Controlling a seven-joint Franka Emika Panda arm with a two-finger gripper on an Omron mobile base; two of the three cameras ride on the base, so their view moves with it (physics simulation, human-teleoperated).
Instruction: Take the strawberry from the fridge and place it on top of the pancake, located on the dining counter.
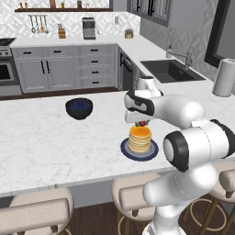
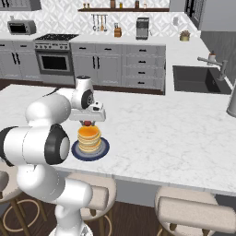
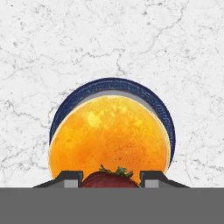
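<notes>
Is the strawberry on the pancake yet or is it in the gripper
In the gripper: the strawberry sits between the two fingertips, held just above the pancake. Whether it touches the top pancake, I cannot tell.

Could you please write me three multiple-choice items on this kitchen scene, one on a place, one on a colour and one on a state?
1. Where is the black bowl of blue berries?
A. on the dining counter
B. in the sink
C. on a stool

2. What colour is the plate under the pancake?
A. white
B. dark blue
C. red

3. What is the gripper doing?
A. standing open with nothing in it
B. shut on the plate
C. shut on the strawberry, above the pancake

Answers:
1. A: the left base view shows the bowl on the marble slab, apart from the plate.
2. B: a dark blue rim shows around the golden stack in the hand view.
3. C: the hand view shows the red berry between the two finger tips, with the stack beyond it.
</notes>
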